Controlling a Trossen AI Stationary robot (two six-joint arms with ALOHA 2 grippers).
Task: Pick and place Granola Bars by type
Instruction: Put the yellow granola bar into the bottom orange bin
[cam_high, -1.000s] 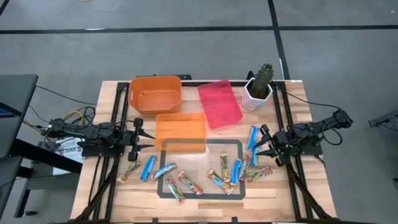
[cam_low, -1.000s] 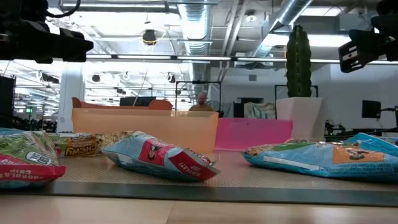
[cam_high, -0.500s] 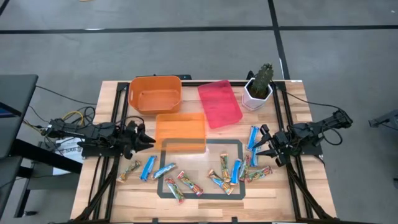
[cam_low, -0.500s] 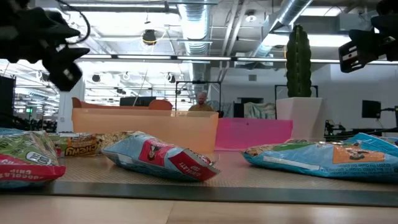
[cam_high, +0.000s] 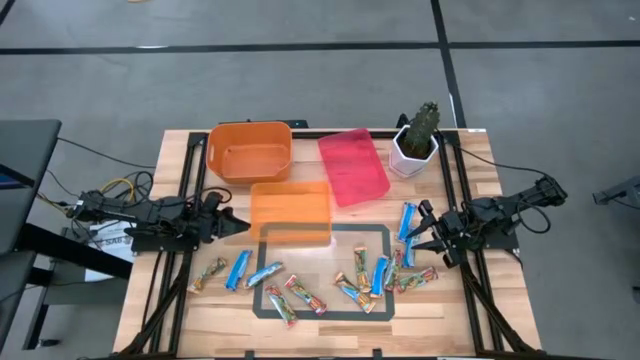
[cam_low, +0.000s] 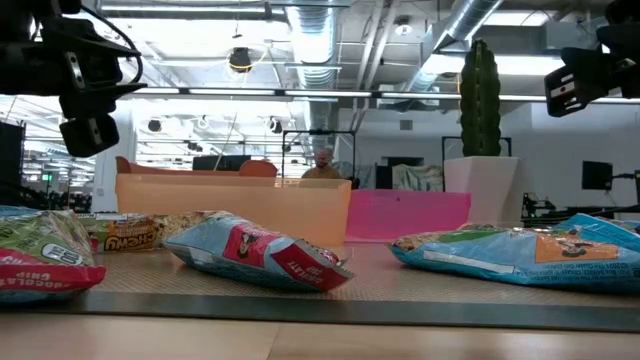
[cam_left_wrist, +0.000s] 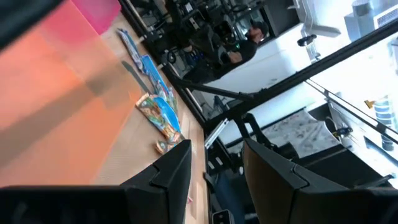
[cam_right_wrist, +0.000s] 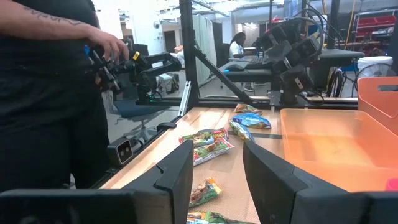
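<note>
room: big open workshop behind the surface, pipes and ducts on the ceiling (cam_low: 330, 40), bright strip lights; a person in dark clothes (cam_right_wrist: 43, 93) stands at the side, hand on a dark rig

floor: grey, with dark tape lines (cam_high: 300, 45)

surface: pale wood top (cam_high: 440, 330) on a black frame, with a dark taped rectangle (cam_high: 325, 272) near the front middle

bins: deep orange tub (cam_high: 249, 151) at the back, flat pale orange tray (cam_high: 290, 208) just in front of it, pink tray (cam_high: 352, 166) beside them

cactus: in a white pot (cam_high: 415, 148) at the back right corner

left pincer (cam_high: 238, 228): off the left edge of the pale orange tray, above the surface, fingers a bit spread with nothing between them

right pincer (cam_high: 418, 232): at the right side, hovering just beside the blue bars, fingers apart, holding nothing

granola bars (cam_high: 372, 275): scattered across the front, blue ones and tan/red/green ones mixed; one cluster (cam_high: 238, 270) front left, a few inside the taped rectangle, more at its right edge; none in the bins that I can see
</note>
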